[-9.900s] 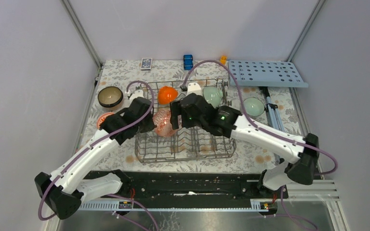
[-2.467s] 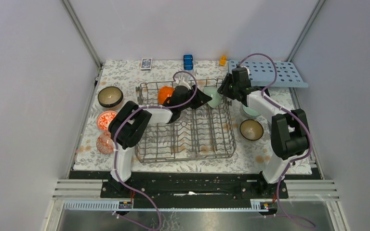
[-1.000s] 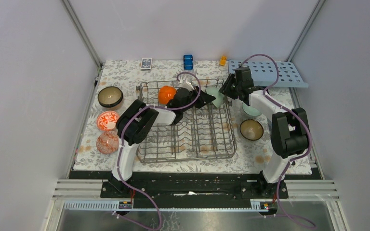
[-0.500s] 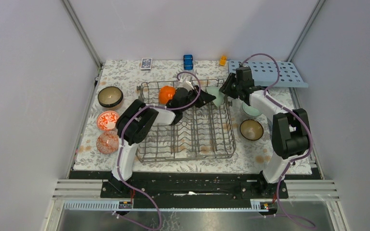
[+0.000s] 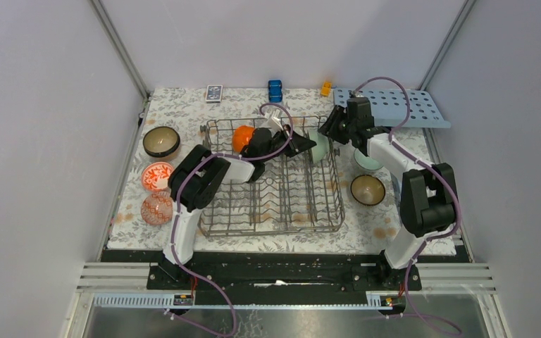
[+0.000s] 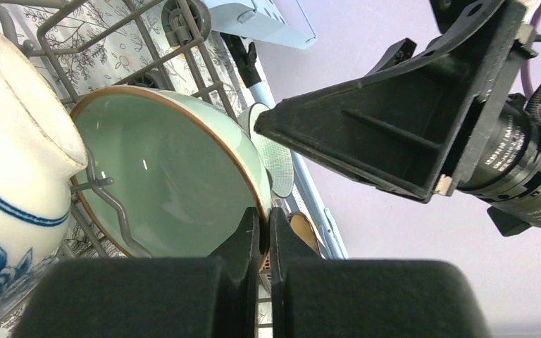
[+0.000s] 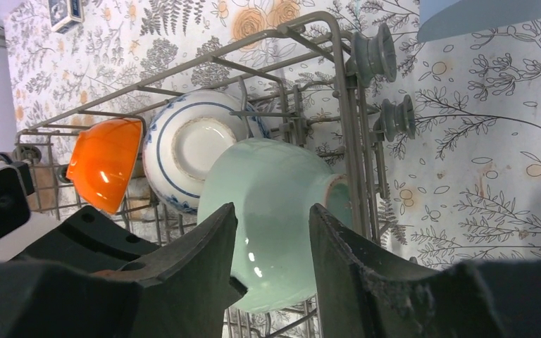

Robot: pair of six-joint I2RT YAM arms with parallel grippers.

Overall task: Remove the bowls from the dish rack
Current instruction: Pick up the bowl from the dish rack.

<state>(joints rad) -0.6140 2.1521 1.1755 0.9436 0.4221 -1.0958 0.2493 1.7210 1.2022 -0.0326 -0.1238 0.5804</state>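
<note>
Well, edges: pale green ceramic bowl (image 7: 275, 204) sat by wall of grey wire dish rack (image 7: 345, 105).
Left gripper (image 6: 264, 227): pinched its rim.
Right gripper (image 7: 271, 211): unclenched.

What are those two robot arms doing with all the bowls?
They are taking bowls out of the dish rack. The left gripper is pinched shut on the rim of the pale green bowl, which stands on edge at the rack's far right end. The right gripper hangs open just over that same bowl. An orange bowl and a blue-and-white bowl are in the rack too. Others, like the dark brown bowl, sit out on the table.
</note>
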